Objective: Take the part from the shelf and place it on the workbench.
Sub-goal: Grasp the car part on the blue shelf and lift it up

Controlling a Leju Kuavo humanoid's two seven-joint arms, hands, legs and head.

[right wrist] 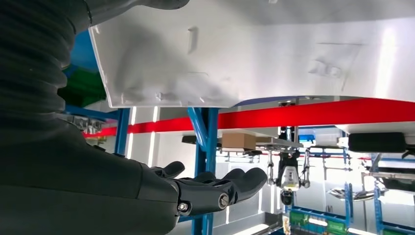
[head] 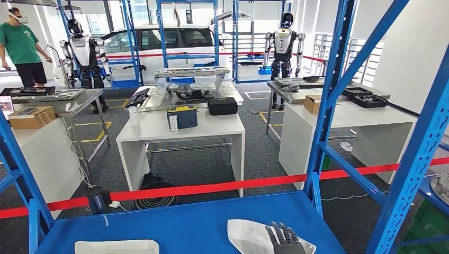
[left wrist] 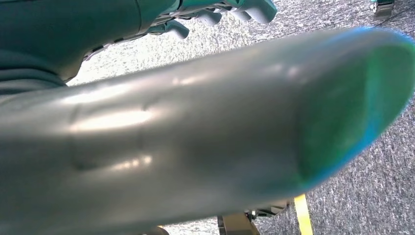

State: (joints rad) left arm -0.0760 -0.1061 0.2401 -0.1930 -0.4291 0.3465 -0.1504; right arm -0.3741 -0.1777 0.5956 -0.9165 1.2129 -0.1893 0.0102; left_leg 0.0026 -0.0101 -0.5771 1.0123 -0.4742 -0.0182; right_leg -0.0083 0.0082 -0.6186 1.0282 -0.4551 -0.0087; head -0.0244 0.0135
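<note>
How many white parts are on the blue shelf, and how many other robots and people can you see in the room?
White parts on shelf: 2
Other robots: 2
Person: 1
Total: 5

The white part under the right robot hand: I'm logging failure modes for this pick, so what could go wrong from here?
1. The white part is flat and thin; in the right wrist view the right robot hand has its fingers extended, not wrapped, so the part may slip when lifted.
2. The blue shelf post stands close to the hand; lifting the part out could knock against it.
</note>
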